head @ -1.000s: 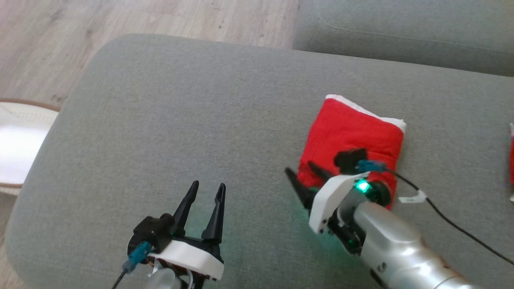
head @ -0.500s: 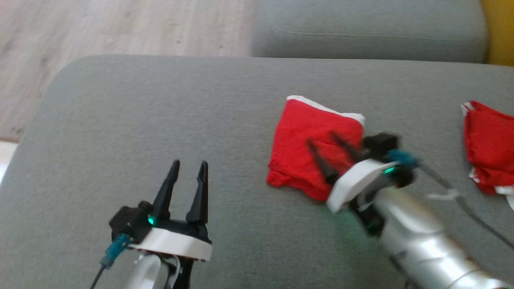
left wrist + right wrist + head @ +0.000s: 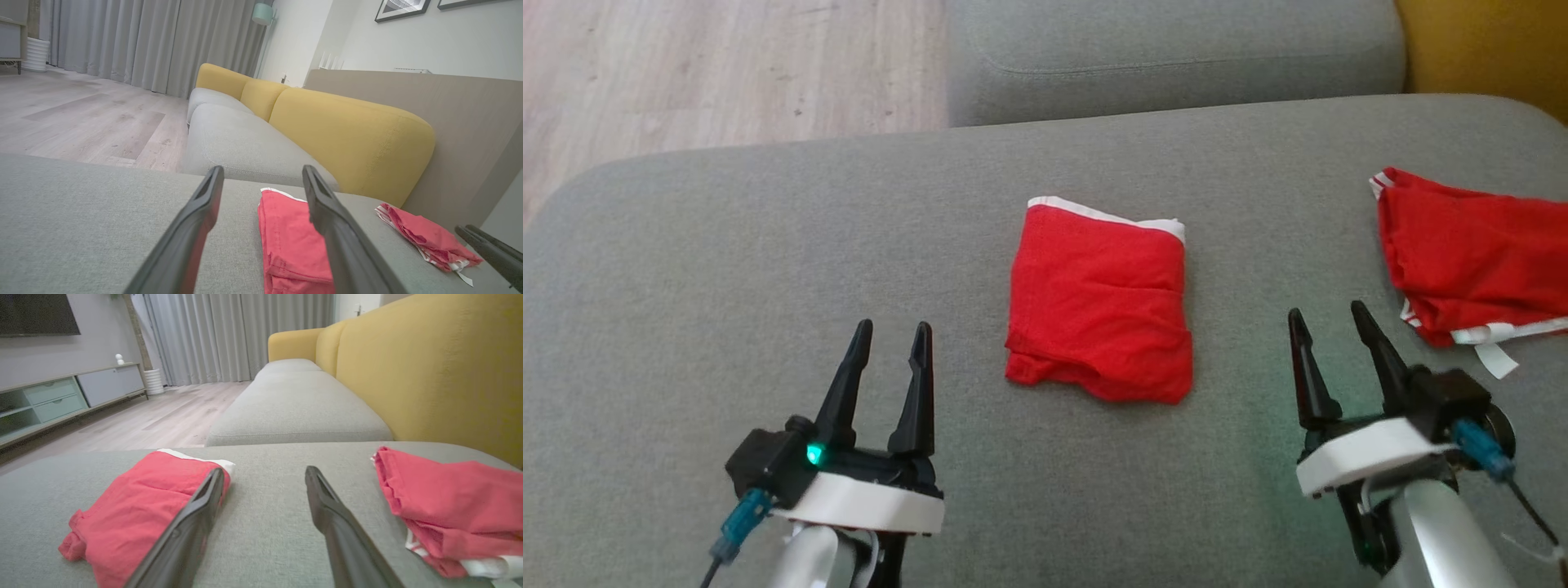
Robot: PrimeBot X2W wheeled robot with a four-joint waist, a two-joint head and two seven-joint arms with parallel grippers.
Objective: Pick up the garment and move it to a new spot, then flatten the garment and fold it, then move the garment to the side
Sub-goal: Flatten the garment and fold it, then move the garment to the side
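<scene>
Two open, empty grippers show from our head: left gripper (image 3: 894, 326) and right gripper (image 3: 1325, 310), the folded garment (image 3: 1098, 302) between them on the grey cushion (image 3: 768, 286). Left wrist: garment beyond our fingers (image 3: 196, 220). Right wrist: second red cloth (image 3: 441, 490) (folded, perhaps) rightward.

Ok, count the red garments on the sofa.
2: a folded garment centred on the cushion, a second garment to its right, partly cut off in the head view.

Your garment (image 3: 1098, 306) is plain red, white-edged at 12 o'clock; the cushion (image 3: 768, 245) is grey. At 3 o'clock, the second garment (image 3: 1470, 245) is red with white trim; the backrest (image 3: 1478, 49) is yellow.
</scene>
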